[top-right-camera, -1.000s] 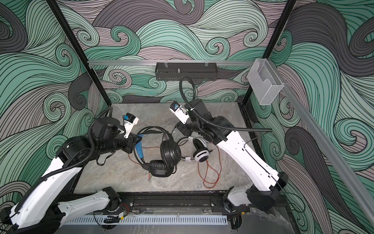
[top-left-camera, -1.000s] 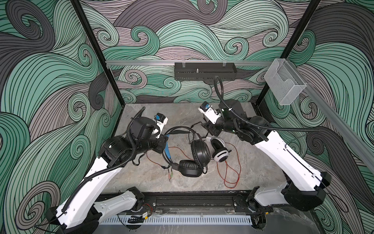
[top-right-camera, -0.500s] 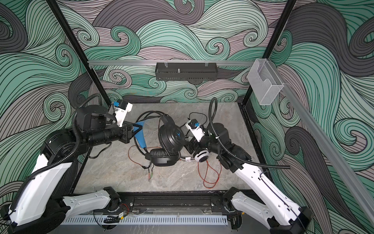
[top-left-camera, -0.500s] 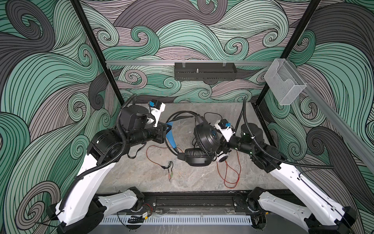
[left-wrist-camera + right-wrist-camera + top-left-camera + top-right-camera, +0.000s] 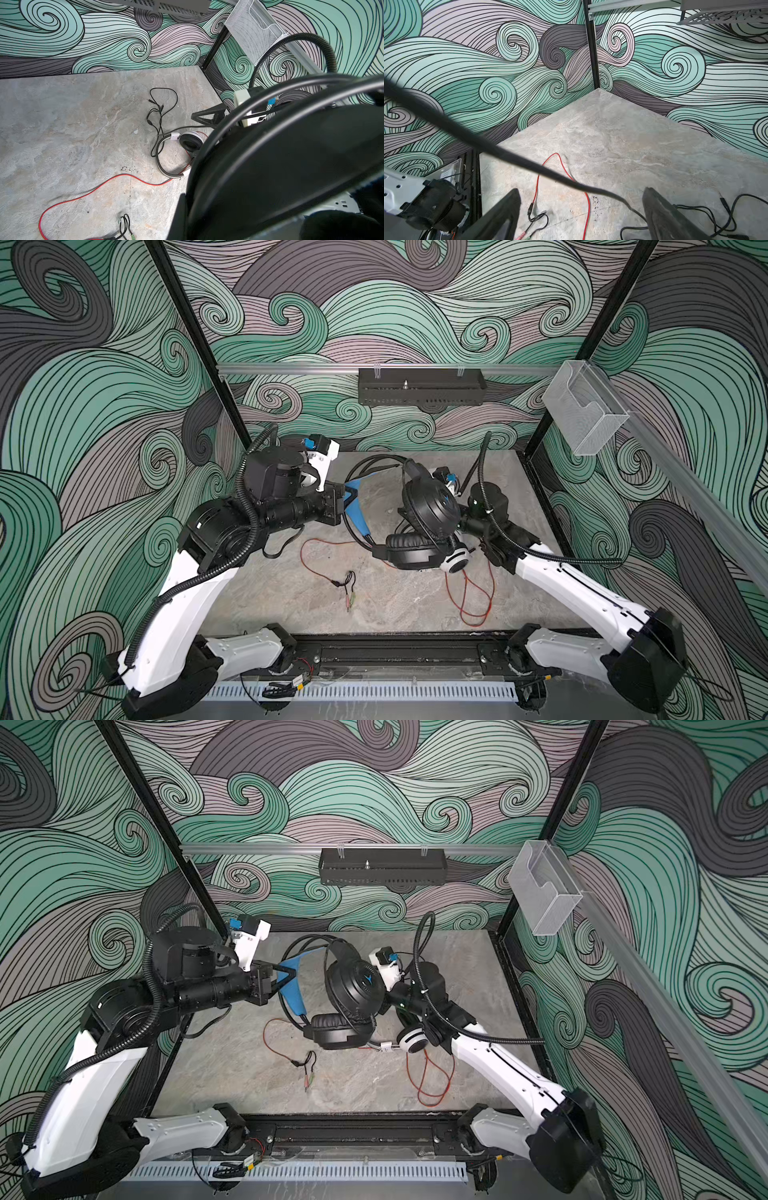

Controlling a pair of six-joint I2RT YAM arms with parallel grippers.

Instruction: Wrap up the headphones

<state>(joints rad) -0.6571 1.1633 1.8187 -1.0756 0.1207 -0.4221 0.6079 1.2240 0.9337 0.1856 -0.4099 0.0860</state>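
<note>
The black headphones (image 5: 432, 510) hang above the table, and my left gripper (image 5: 348, 499) is shut on their blue-lined headband (image 5: 293, 986). That headband and one ear cup fill much of the left wrist view (image 5: 291, 166). The white headphones (image 5: 191, 142) lie on the table under them, with the red cable (image 5: 469, 597) trailing forward. My right gripper (image 5: 581, 190) is open just right of the black ear cup, which hides it in both top views. A black cable (image 5: 508, 153) crosses in front of its jaws, and nothing is between them.
Cable plug ends (image 5: 348, 585) lie mid-table and more loose black cable (image 5: 160, 108) lies near the back right corner. A black shelf (image 5: 422, 385) hangs on the back wall and a mesh bin (image 5: 586, 410) on the right rail. Patterned walls close three sides.
My left gripper raised the black headphones and drew them back. The right arm turned its gripper and lowered it slightly beside them, and its jaws opened wider.
</note>
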